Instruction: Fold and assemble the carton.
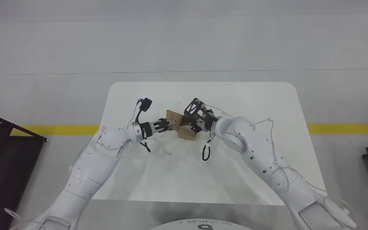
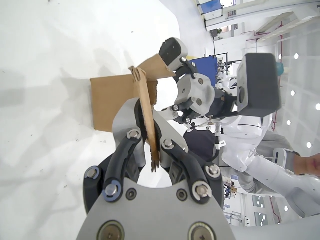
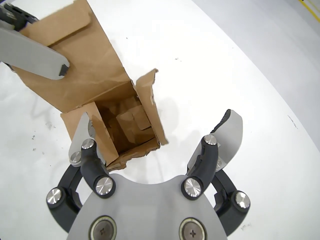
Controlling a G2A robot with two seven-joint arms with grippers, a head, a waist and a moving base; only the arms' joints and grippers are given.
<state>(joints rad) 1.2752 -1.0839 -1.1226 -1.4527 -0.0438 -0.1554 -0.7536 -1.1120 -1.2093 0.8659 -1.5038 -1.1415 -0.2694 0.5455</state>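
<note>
Clamped tight on the carton's long lid flap, the left gripper pinches the cardboard edge-on between its pads. Mouth open and lid thrown back, the carton stands on the white table, about midway across it and toward the far side.

The creases look worn and the rim ragged. A hard pull on the flap could tear it at the fold, or drag and tip the light box, since nothing else pins it.

The right gripper is spread wide and holds nothing. One finger lies along a short side flap, though I cannot tell whether it presses. The other finger hangs free above the table.
</note>
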